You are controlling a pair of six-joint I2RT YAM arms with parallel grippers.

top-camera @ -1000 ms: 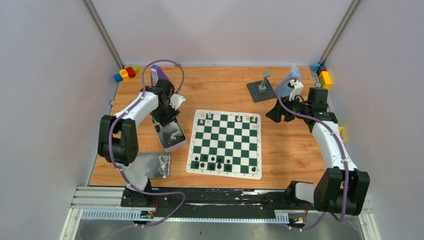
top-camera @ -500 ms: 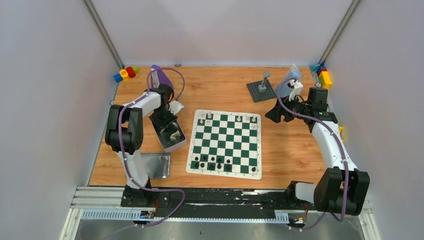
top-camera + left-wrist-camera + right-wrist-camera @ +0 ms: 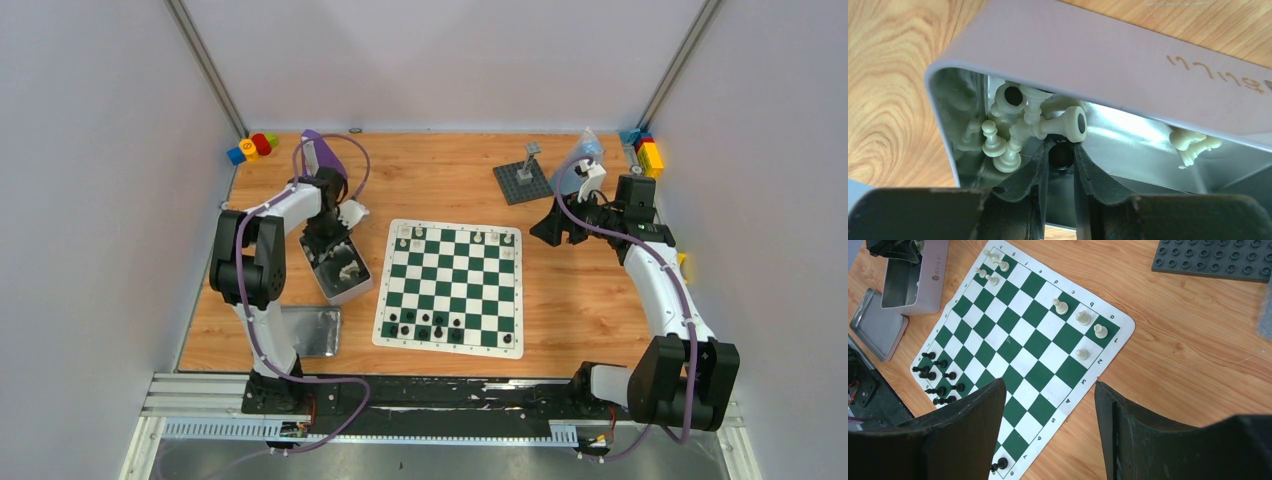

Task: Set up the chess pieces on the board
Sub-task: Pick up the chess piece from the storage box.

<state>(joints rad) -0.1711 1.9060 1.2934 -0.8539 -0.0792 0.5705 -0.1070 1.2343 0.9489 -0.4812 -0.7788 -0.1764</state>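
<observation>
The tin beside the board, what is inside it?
White pieces lie in the tin, one dark object between the fingers of the left gripper. The gripper hides the near floor.

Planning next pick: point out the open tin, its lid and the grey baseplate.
open tin (image 3: 1098,55): left wrist view, outer side wall
tin lid (image 3: 312,331): top view, flat middle
grey baseplate (image 3: 1218,257): right wrist view, studded top

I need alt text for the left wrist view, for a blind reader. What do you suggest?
The left pincer reaches into a metal tin, with a small dark round object between its fingers. Cream chess pieces lie heaped in one corner; the tin stands on a wooden table.
</observation>
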